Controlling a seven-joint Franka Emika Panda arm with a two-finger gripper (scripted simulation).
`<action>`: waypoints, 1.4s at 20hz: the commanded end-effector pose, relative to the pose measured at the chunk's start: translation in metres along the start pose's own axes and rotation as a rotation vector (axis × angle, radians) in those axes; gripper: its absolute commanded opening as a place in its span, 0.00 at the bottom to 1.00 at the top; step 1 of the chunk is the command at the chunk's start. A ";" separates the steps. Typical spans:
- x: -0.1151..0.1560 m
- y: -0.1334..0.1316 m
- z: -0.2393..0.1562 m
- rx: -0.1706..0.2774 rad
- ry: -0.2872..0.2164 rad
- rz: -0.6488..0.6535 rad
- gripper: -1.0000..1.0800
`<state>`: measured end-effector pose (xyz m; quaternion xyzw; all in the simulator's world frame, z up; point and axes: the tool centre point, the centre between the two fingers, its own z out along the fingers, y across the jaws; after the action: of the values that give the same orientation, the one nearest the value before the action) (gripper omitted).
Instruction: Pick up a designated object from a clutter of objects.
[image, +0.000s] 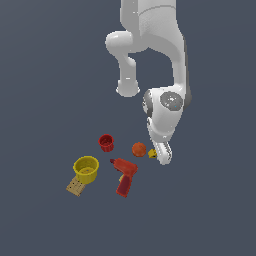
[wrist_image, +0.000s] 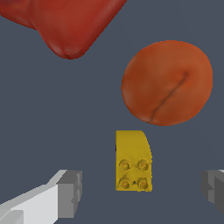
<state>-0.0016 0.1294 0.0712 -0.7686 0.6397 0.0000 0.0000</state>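
The designated object is a tiny yellow piece (wrist_image: 133, 162) with four round studs, lying on the floor beside the orange ball (wrist_image: 167, 82). In the exterior view the yellow piece (image: 152, 153) peeks out just left of my gripper (image: 161, 156), which is lowered right over it. The wrist view shows my gripper (wrist_image: 142, 188) open, one grey pad (wrist_image: 70, 193) on each side of the piece with gaps between pads and piece. The rest of the clutter of objects spreads to the exterior view's left.
A red power drill (image: 125, 176) lies near the ball (image: 139, 149), and its body (wrist_image: 65, 24) shows close in the wrist view. Farther to the exterior view's left are a red cup (image: 106, 142), a yellow cup (image: 86, 169) and a tan perforated block (image: 75, 187).
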 end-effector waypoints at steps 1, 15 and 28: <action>0.000 0.000 0.004 -0.001 0.000 0.000 0.96; 0.000 0.000 0.049 0.000 0.000 0.004 0.96; 0.000 0.000 0.048 0.001 0.000 0.004 0.00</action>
<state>-0.0020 0.1294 0.0225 -0.7673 0.6412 -0.0001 0.0001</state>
